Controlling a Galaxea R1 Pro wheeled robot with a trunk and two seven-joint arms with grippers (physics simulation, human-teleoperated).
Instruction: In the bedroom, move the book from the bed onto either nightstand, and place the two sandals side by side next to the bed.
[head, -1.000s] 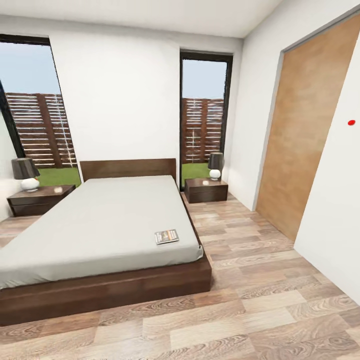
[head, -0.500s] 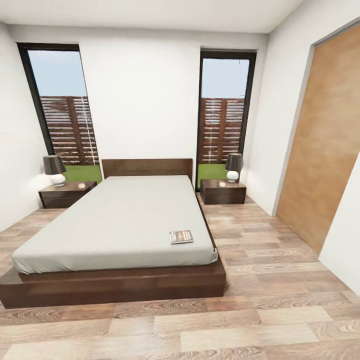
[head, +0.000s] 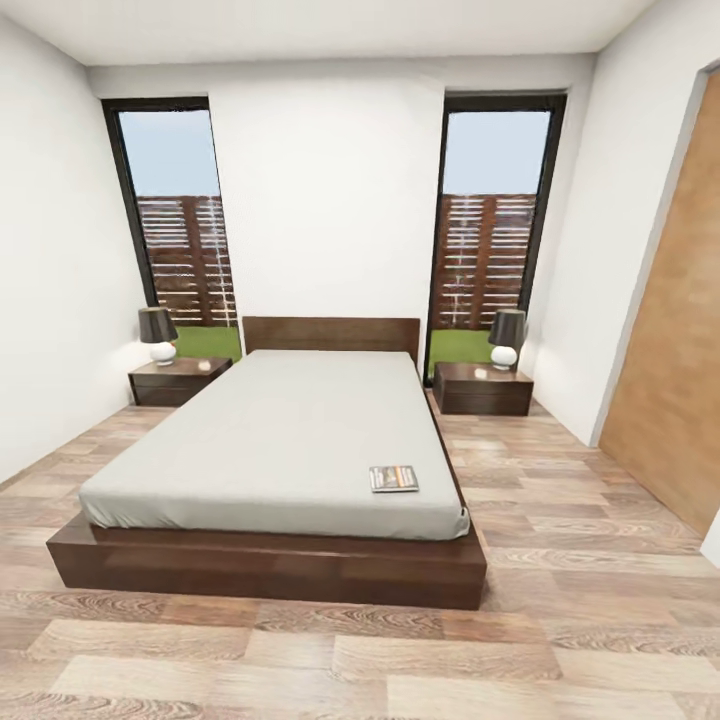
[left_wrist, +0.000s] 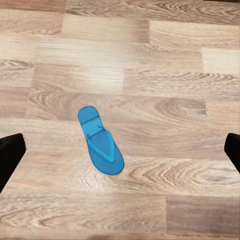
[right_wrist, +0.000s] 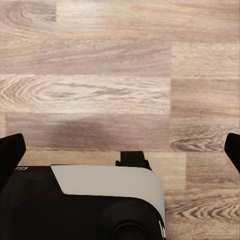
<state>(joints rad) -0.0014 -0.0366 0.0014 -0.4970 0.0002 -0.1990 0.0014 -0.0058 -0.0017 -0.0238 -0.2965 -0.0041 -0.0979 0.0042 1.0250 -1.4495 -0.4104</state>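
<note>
Facing large dark-framed grey-mattressed bed (head: 270, 440); thin dark paperback book (head: 393, 478) near right corner. Left gripper (left_wrist: 120, 150), right gripper (right_wrist: 120, 150) spread, empty. Bright blue sandal (left_wrist: 100, 140) underfoot, risking being run over.

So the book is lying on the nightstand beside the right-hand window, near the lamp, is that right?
Not quite. The head view shows the book lying on the bed, near its foot corner on the right. The nightstand by the right-hand window carries the lamp, but no book.
</note>
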